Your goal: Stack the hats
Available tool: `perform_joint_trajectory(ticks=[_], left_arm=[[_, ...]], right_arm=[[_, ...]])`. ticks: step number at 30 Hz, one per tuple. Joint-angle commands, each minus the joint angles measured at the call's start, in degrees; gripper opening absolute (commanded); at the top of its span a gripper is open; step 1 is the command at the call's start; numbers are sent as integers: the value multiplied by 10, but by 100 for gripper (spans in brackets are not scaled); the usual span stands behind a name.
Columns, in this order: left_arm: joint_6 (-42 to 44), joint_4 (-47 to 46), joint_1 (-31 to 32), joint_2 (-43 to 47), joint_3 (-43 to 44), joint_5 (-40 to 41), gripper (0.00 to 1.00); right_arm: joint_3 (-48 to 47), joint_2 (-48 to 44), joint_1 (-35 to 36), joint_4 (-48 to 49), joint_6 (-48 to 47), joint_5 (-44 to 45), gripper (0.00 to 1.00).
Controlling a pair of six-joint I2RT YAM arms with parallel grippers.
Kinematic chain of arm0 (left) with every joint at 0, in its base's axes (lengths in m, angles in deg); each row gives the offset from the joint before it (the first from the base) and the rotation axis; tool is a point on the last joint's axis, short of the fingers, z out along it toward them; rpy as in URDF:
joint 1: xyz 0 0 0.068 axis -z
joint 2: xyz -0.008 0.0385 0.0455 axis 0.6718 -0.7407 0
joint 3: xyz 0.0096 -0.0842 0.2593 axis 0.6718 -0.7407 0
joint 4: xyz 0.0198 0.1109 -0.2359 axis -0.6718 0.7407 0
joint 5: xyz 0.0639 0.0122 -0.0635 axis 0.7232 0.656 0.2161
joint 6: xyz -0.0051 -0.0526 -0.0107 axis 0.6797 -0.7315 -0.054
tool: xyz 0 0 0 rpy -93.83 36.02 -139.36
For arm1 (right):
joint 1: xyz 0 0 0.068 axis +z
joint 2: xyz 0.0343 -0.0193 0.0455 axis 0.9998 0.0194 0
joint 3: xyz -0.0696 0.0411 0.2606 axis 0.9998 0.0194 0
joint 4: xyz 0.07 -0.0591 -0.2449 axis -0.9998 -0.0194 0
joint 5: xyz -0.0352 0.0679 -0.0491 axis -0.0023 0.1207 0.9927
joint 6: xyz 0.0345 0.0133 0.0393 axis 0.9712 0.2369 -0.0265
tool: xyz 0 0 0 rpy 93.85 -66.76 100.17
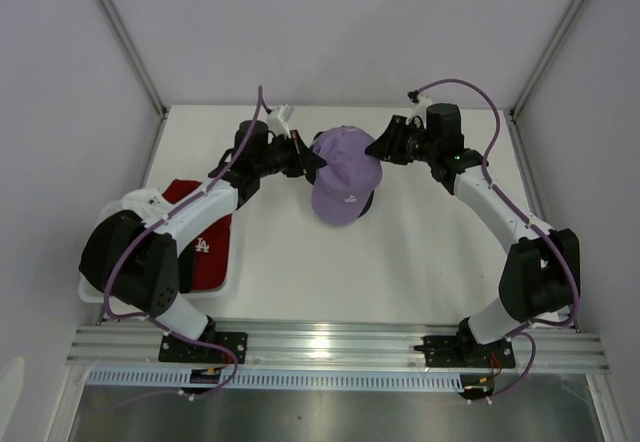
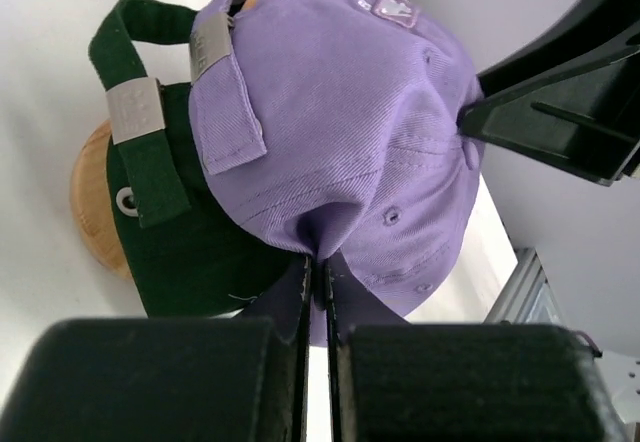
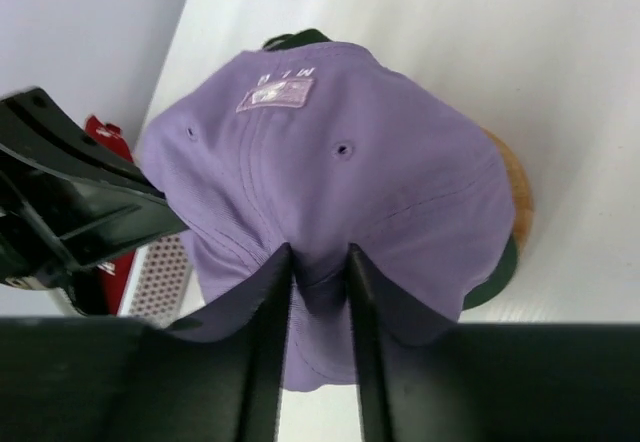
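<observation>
At the back middle of the white desk [image 1: 420,262], your left claw [image 1: 314,162] was clenched and your right claw [image 1: 378,150] was closing on a fold of the lavender cap [image 1: 345,177], which sat over a dark green cap [image 2: 190,252] on the wooden stand [image 2: 90,202]. Plain pale walls [image 1: 350,22] enclosed the desk. A red cap [image 1: 210,252] lay in the mesh basket [image 3: 165,277] at the left edge.

Mid-table: lavender cap [image 1: 345,177] over a dark green cap [image 2: 190,252] on wooden stand [image 2: 88,212]. Left gripper [image 1: 318,165] and right gripper [image 1: 375,150] pinch it from either side; right one still closing. Bare table [image 1: 400,262] open in front, toward the near edge. Left edge taken by white basket [image 1: 222,290] with red cap [image 1: 205,247], left arm [image 1: 190,212] above.
</observation>
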Motion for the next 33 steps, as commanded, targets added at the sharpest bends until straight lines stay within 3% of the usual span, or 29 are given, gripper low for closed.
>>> perform_joint_trajectory(ticks=[1,7,15,23,26,28,29,32,33], left_arm=[[-20,-25,-6,9,-13,27,1],[-49,-42,-6,17,-22,2,1],[-67,-38,-5,45,-57,30,3],[-53,-6,-7,11,-37,72,16],[-52,10,-8,3,-40,71,20],[-49,-4,-8,19,-65,67,29],[-49,-7,-9,27,-71,70,42],[-38,-17,-10,59,-94,78,62],[-33,-16,-10,63,-96,78,65]], right_arm=[[-37,10,8,9,-6,3,28],[-86,-1,17,-16,-14,24,9],[-150,26,46,-30,-27,47,1],[-206,108,45,-80,-44,84,17],[-224,133,46,-102,-50,89,28],[-226,142,45,-112,-56,89,32],[-225,145,45,-113,-57,90,34],[-219,146,44,-116,-62,93,46],[-219,146,42,-116,-64,93,48]])
